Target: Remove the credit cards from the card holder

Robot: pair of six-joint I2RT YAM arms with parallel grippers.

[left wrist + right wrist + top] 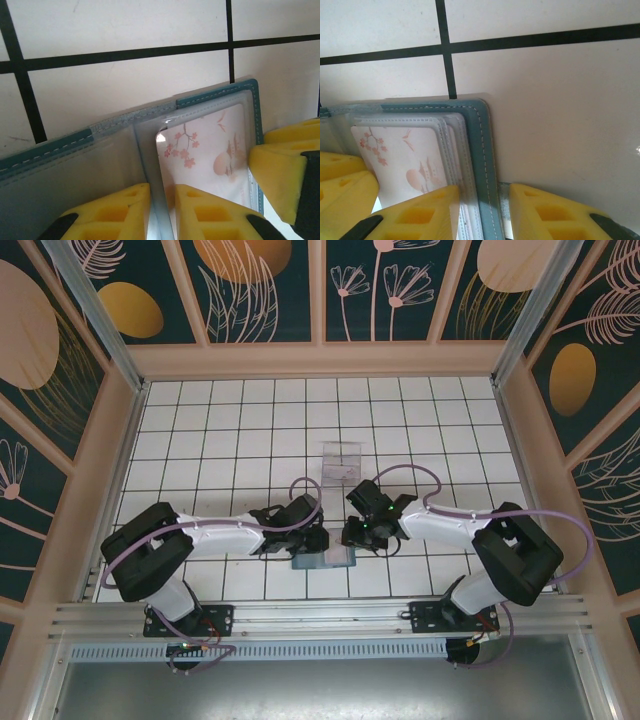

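Note:
The teal card holder lies open on the tiled floor between both arms. In the left wrist view its clear sleeves show, and a white credit card printed with pink blossoms sits inside the right-hand sleeve. My left gripper is shut on the holder's middle fold, one yellow finger on each side. My right gripper is shut on the holder's right edge, one finger over the sleeves and one outside the teal cover. The same card shows in the right wrist view. From above, the left gripper and right gripper stand close together.
A clear plastic tray stands on the tiles just beyond the two grippers. Wooden-framed walls close the floor at the back and sides. The right gripper's yellow finger presses at the holder's right rim in the left wrist view.

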